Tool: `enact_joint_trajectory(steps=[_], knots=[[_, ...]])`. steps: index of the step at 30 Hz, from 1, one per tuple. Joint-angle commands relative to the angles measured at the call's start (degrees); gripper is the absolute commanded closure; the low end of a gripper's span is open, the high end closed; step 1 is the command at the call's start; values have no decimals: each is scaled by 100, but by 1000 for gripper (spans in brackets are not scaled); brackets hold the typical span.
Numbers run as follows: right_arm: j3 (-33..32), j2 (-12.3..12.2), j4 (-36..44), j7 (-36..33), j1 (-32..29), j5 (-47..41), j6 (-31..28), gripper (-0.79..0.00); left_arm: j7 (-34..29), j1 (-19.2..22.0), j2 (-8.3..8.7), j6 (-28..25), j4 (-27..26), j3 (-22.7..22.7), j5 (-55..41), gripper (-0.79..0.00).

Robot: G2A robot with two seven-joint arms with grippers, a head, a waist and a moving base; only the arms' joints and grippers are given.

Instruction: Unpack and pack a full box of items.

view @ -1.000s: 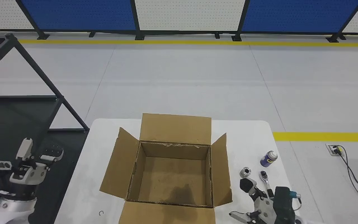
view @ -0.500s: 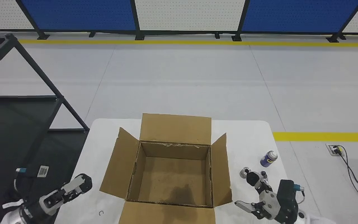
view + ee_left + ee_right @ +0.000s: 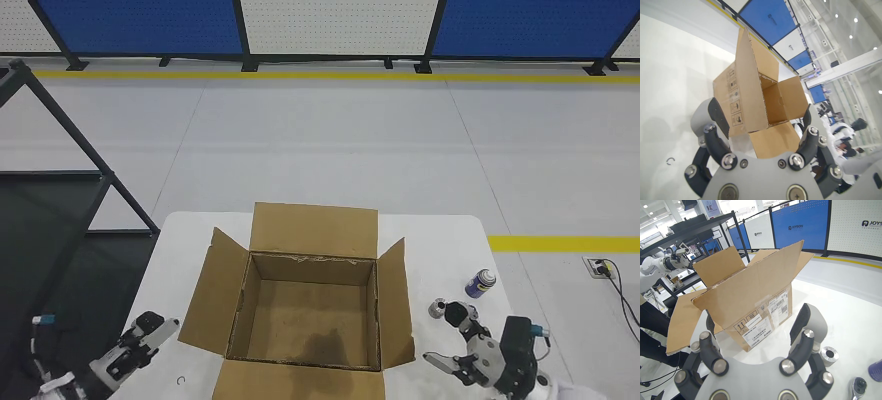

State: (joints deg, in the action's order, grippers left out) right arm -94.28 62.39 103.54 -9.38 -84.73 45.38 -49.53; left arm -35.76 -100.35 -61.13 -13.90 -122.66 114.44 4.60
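My left gripper [image 3: 762, 117] hung over the white worktop's [image 3: 440, 245] near left corner, fingers spread and empty, facing the brown cardboard box [image 3: 300, 335]. The box stood mid-worktop with all four flaps folded out, which left its mouth open to both arms. Its floor looked bare, so I judged the unpacking done. My right gripper [image 3: 757, 317] was also spread and empty near the right edge. Beside it lay a small silver metal cylinder [image 3: 829, 353], a chrome ratchet head [image 3: 859, 384] and a dark blue can [image 3: 481, 283], probably set there for easy repacking
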Motion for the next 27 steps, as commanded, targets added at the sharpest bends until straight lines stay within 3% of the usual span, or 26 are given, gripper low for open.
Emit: enact_joint_trajectory(steps=[1,3,5,7,8,10,11,13,15,22,25,27], knots=[[-19,-16,-71,-70,80,-49,-64,-785,746,-389,-52,168,-411,-118,775,-785],[-32,-34,-166,-151,188,-128,-143,-785,1299,-712,-106,364,-698,-321,1328,-763],[-27,-52,-272,-241,305,-220,-224,-785,1856,-949,-156,617,-881,-545,1840,-628],[-15,-70,-383,-328,420,-312,-302,-785,2402,-1110,-198,925,-983,-763,2476,-628],[-8,-78,-434,-364,470,-355,-332,-785,2585,-1184,-214,1057,-1010,-923,2814,-588],[4,-94,-537,-435,560,-438,-391,-785,3002,-1235,-253,1368,-1001,-1234,3245,-409],[9,-103,-589,-469,605,-481,-420,-785,3127,-1237,-267,1467,-976,-1393,3411,-403],[30,-119,-683,-552,682,-536,-460,-785,3344,-1192,-295,1669,-916,-1648,3648,-391],[43,-134,-767,-620,761,-578,-482,-785,3414,-1089,-314,1795,-869,-1841,3789,-296],[37,-180,-922,-678,859,-675,-563,-785,3323,-498,-366,2104,-573,-2207,3865,-259],[-9,-197,-973,-620,823,-707,-590,-785,3373,-298,-392,2299,-481,-2295,3906,-46],[-42,-208,-999,-574,793,-723,-608,-785,3411,-225,-410,2387,-445,-2346,3922,0]])
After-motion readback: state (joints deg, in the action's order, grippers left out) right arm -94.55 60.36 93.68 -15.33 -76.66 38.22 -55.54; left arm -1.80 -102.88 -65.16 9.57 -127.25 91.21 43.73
